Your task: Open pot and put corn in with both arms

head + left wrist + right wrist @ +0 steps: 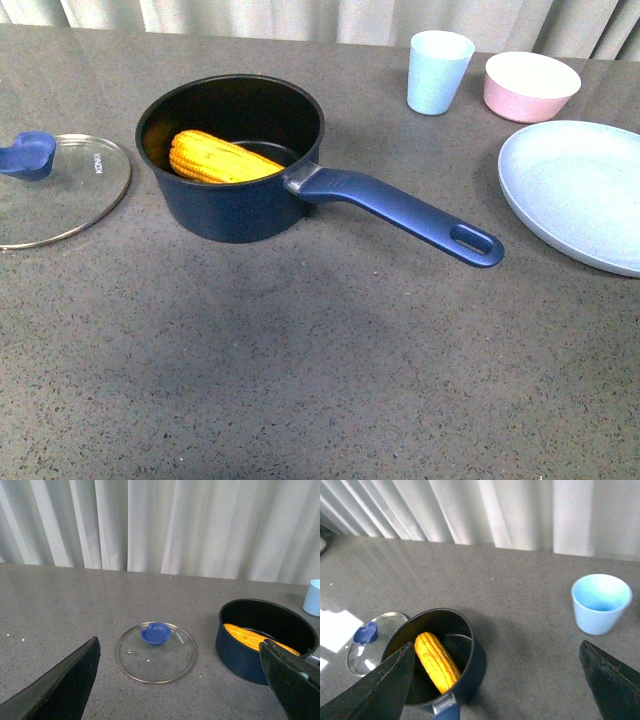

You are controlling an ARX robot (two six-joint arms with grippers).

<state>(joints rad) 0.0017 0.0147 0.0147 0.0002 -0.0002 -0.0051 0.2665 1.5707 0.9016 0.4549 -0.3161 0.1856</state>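
The dark blue pot (235, 200) stands open on the grey table, its long handle (400, 210) pointing to the right. The yellow corn cob (218, 158) lies inside it, leaning on the wall. The glass lid (60, 190) with its blue knob (28, 155) lies flat on the table left of the pot. No arm shows in the front view. My left gripper (182, 685) is open and empty, raised above the table near the lid (155, 651) and pot (265, 637). My right gripper (495, 685) is open and empty, high above the pot (435, 660) and corn (437, 662).
A pale blue cup (438, 70) and a pink bowl (530, 85) stand at the back right. A pale blue plate (585, 195) lies at the right edge. Curtains hang behind the table. The cup also shows in the right wrist view (600, 603).
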